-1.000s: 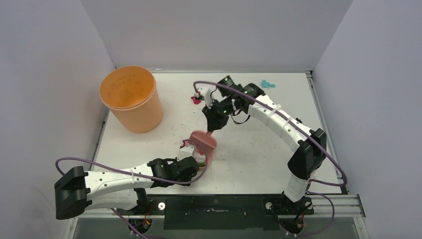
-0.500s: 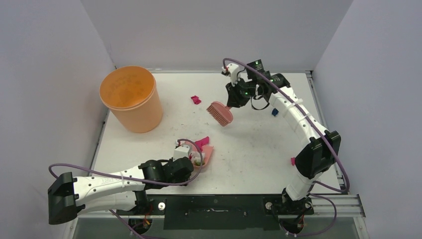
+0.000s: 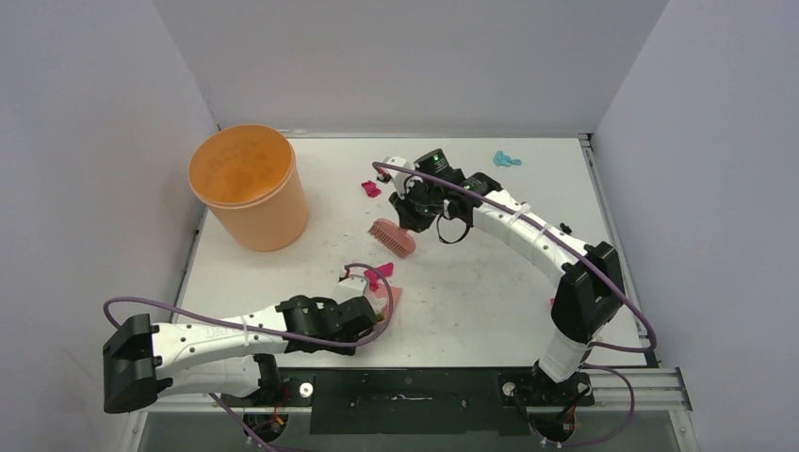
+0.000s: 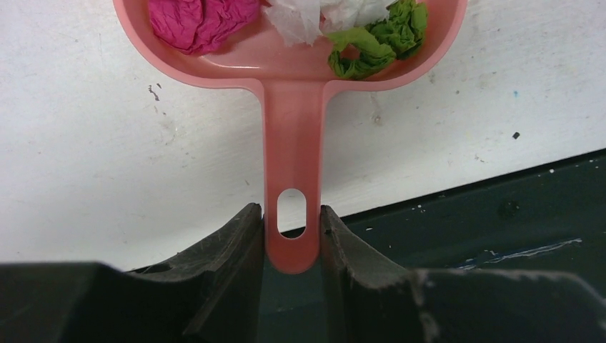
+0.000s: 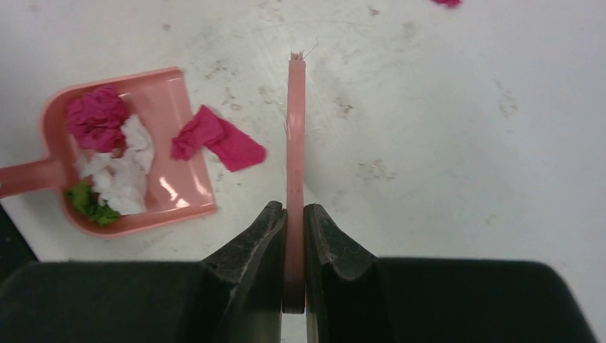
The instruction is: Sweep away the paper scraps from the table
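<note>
Left gripper [image 4: 291, 218] clamps dustpan [image 4: 293, 153] handle, pan's front cut off in its view. Right gripper [image 5: 294, 214] clamps brush [image 5: 296, 121], seen edge-on. Paper scraps [image 5: 107, 161] lie in pan, others loose on table [image 3: 490, 292].

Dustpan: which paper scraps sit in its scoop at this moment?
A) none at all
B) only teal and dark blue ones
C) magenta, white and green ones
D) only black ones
C: the left wrist view shows a magenta wad, a white wad and a green wad lying in the dustpan.
</note>
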`<state>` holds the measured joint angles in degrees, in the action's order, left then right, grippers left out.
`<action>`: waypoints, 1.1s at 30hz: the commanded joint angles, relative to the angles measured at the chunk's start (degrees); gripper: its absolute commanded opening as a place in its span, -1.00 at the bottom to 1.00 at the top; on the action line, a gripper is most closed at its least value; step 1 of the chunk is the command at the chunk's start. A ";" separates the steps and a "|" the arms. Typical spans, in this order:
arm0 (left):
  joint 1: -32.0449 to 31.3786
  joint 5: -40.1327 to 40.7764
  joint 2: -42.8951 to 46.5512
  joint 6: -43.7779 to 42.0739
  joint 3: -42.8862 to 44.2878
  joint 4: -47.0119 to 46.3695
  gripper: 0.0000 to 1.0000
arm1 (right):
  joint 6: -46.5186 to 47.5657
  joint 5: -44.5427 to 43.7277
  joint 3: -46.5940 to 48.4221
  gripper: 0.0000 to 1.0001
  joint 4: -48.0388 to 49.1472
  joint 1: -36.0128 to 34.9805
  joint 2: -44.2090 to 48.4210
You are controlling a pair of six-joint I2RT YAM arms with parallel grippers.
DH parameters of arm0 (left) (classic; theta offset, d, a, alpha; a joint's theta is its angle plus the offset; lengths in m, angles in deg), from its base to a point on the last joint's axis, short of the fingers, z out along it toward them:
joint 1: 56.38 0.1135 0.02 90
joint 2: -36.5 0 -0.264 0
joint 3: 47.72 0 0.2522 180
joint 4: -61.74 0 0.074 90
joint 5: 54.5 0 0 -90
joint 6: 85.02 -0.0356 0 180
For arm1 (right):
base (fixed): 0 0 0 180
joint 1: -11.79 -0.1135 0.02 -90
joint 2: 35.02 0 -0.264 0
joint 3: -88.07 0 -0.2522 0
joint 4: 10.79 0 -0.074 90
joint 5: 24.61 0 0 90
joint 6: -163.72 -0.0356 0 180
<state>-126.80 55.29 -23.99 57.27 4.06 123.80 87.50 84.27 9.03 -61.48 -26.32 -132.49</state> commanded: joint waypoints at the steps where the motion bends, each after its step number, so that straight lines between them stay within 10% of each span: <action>1: 1.36 -0.93 -1.63 -0.78 1.99 -1.27 -1.00 | -2.92 11.33 0.89 -0.89 0.39 -3.27 -2.48; 16: 4.43 0.17 -0.91 -5.43 -1.09 -9.90 -1.00 | -0.10 15.95 1.41 -0.89 -8.71 -3.11 6.47; 33: 1.96 6.02 0.66 -7.51 -7.04 -22.67 -1.00 | -7.51 14.85 -16.09 -0.89 2.66 15.86 28.79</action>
<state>-124.15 59.03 -22.94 50.95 -3.72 105.98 84.99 98.63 -2.95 -66.40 -16.57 -107.96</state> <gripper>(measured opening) 0.289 0.133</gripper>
